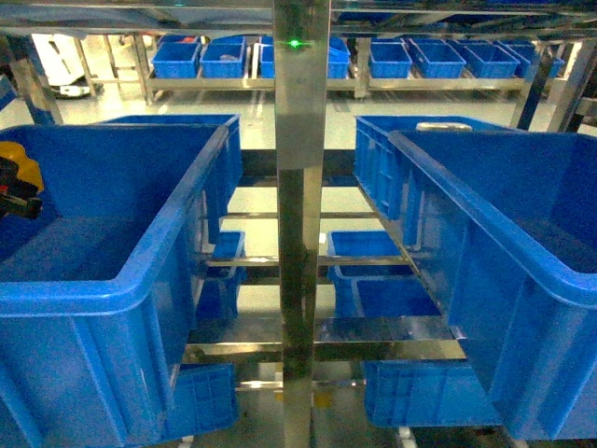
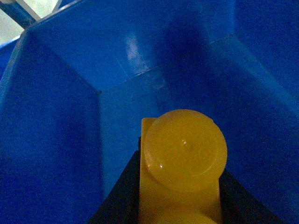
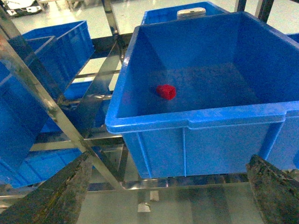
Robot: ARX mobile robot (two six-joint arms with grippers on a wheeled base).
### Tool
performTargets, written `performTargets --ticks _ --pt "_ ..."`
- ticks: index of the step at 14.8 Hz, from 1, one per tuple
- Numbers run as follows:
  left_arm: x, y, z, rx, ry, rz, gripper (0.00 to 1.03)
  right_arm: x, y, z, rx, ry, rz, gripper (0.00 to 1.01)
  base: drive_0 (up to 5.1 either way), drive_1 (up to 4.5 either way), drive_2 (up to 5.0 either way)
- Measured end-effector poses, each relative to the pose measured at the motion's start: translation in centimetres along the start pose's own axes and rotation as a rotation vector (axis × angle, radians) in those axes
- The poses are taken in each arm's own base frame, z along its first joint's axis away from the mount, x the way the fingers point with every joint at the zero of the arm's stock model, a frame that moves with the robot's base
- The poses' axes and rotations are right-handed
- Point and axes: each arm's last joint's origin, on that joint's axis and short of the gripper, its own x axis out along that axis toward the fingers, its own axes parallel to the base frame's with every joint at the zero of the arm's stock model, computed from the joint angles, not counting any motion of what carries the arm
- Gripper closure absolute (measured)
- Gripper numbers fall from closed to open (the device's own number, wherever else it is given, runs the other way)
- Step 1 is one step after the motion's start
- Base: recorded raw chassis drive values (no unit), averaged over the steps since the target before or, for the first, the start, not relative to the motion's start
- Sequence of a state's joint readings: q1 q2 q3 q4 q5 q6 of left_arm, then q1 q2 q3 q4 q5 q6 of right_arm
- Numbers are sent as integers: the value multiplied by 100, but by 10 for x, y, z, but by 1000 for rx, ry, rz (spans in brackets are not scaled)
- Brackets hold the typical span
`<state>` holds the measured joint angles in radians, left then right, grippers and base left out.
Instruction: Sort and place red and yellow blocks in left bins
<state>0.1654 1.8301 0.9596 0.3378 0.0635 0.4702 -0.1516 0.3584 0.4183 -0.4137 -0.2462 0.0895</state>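
At the far left of the head view, the left gripper (image 1: 13, 196) shows only as a dark shape inside the near left bin (image 1: 140, 280), with the yellow block (image 1: 20, 161) just above it. The left wrist view looks down into that bin (image 2: 60, 140): the yellow block (image 2: 180, 163) sits clamped between the two dark fingers (image 2: 119, 200), one pressed to each flank, its round studs facing the camera. Beyond the fingers lie only the blue floor and walls of the bin; whether the block touches the floor cannot be told.

A vertical steel post (image 1: 300, 224) with a small green light (image 1: 296, 43) stands in the middle of the head view, part of a metal rack (image 1: 373, 329) that carries the crates. A second blue crate (image 1: 187, 126) stands behind the left bin.

To the right, the right wrist view shows the right gripper (image 3: 168, 196) with its worn dark fingers (image 3: 56, 196) spread wide and grasping nothing. Well ahead of them, past the near rim, the red block (image 3: 166, 91) lies on the floor of the right-hand blue crate (image 3: 201, 119), apart from every wall. More blue crates (image 1: 410, 58) line a shelf in the background.
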Motion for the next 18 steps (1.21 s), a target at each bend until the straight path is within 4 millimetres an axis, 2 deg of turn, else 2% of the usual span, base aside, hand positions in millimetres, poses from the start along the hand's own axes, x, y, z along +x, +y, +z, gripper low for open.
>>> performTargets --ticks 2,3,4,5,9,11,13,15,16,18 --pt "19 7 0 0 -3 7 76 0 0 0 0 0 0 3 0 0 0" --pt "23 10 -1 -1 -30 23 73 0 0 0 0 0 1 3 0 0 0" --pt "21 14 -2 -12 -41 16 59 0 0 0 0 0 1 3 0 0 0" --pt "11 12 -3 -31 -39 -17 48 0 0 0 0 0 1 3 0 0 0" --pt "-65 1 4 -74 -108 -144 3 0 0 0 0 0 1 3 0 0 0" --pt "-119 2 -1 -80 -227 -112 5 0 0 0 0 0 1 3 0 0 0" --pt "-177 8 -10 -145 -264 -57 5 0 0 0 0 0 1 3 0 0 0" --pt "-220 2 -5 -178 -352 -71 5 0 0 0 0 0 1 3 0 0 0" --pt "-224 -3 -5 -195 -378 -90 5 0 0 0 0 0 1 3 0 0 0" --pt "-218 -13 -3 -234 -360 -183 5 0 0 0 0 0 2 3 0 0 0"
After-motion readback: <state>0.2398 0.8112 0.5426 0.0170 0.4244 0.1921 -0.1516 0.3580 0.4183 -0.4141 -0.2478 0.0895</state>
